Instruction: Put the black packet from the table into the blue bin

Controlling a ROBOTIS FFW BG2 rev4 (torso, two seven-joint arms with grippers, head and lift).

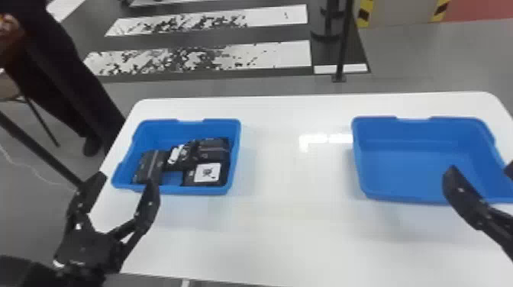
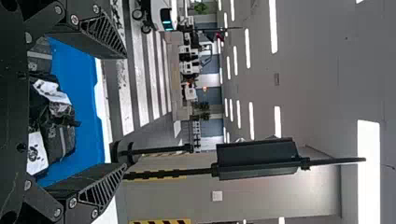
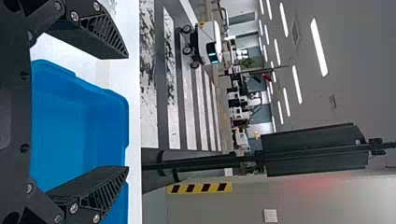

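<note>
The left gripper (image 1: 126, 181) hangs spread near the blue bin (image 1: 168, 131), probably to stay clear of the black packets (image 1: 214, 149) contained inside, the right gripper (image 1: 481, 170) likewise spread by the second bin (image 1: 420, 131).

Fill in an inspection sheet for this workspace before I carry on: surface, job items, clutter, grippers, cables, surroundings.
Surface: white table, glare between the bins.
Job items: several black packets piled inside the left blue bin; right blue bin to its right.
Clutter: nothing seen.
Grippers: left gripper open near the left blue bin; right gripper open near the right blue bin.
Cables: thin pale cord on the floor, left.
Surroundings: black post, worn white stripes beyond.
</note>
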